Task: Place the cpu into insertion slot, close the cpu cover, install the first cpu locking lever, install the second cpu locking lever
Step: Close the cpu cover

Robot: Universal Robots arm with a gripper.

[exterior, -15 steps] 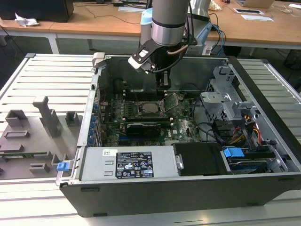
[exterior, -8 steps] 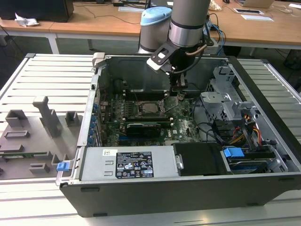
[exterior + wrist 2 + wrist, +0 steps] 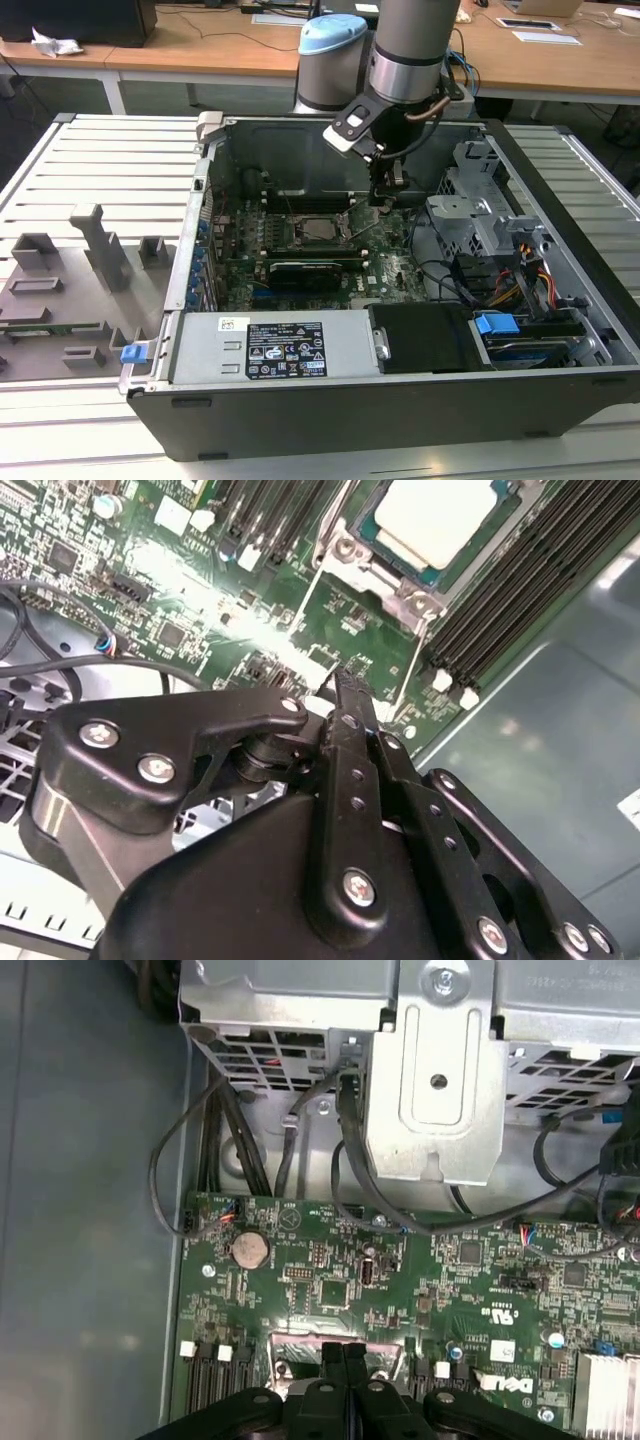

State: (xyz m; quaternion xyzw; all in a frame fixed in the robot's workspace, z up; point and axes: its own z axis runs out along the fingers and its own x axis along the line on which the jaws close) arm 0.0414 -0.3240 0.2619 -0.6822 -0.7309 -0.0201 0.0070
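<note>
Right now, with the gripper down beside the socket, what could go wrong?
1. The gripper tip hangs close over the board; dropping further could scrape the small parts there.
2. The lever looks thin and raised; the shut fingers might slip off it and strike the cover or cpu.
3. Loose cables lie along the board's edge and could snag the arm on a sideways move.

The gripper [image 3: 347,685] is matte black, dotted with silver screws [image 3: 358,887]. The board [image 3: 330,620] below it is green, speckled with small black and grey parts. Just ahead of it, the chip [image 3: 435,520] is pale beige-silver inside a silvery frame [image 3: 385,575]. The case wall [image 3: 530,740] beside it is plain blue-grey.
</note>
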